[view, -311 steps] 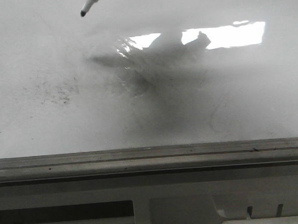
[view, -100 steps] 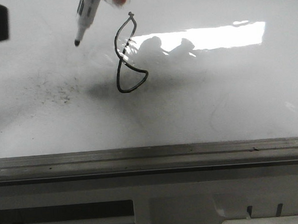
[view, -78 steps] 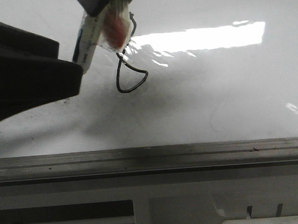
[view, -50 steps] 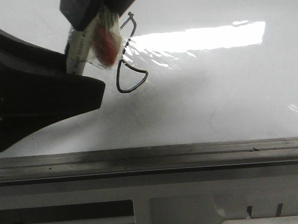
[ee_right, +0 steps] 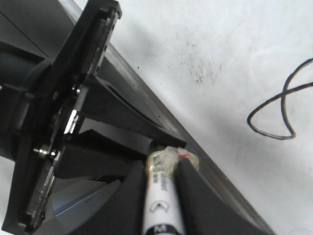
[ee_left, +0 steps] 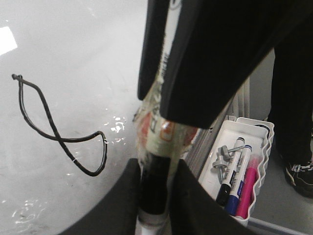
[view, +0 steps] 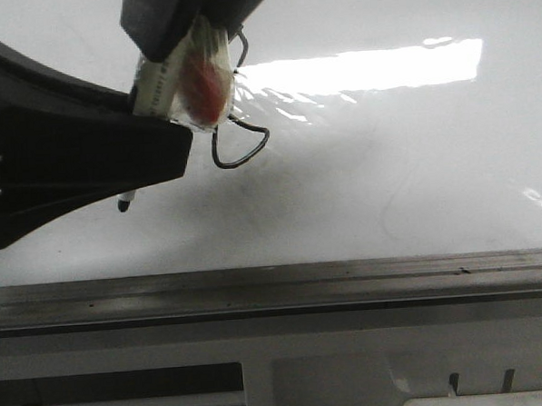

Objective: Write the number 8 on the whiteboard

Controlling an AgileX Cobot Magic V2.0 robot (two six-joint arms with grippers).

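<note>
The number 8 (view: 218, 156) is a thin dark slanted figure on the whiteboard (view: 387, 160); its upper loop is hidden behind the marker. It also shows in the left wrist view (ee_left: 61, 140) and the right wrist view (ee_right: 250, 120). My right gripper (view: 184, 26) comes from above, shut on the white marker (view: 155, 77), which has tape with a red patch (view: 206, 84). My left gripper (view: 159, 141) reaches in from the left, and its fingers (ee_left: 132, 196) press both sides of the marker's black lower part (ee_left: 154, 191). The marker tip (view: 123, 204) pokes out below, close to the board.
A grey metal rail (view: 275, 289) runs along the board's near edge. Faint grey specks (ee_right: 200, 73) lie left of the 8. A white tray (ee_left: 259, 147) beside the board holds black, blue and pink markers and a metal bolt. A dark shoe (ee_left: 303, 176) stands beyond it.
The board had no 8 at first; it now shows one. The marker lifted to the left of it. My left gripper came in from the left and closed around the marker's lower part.
</note>
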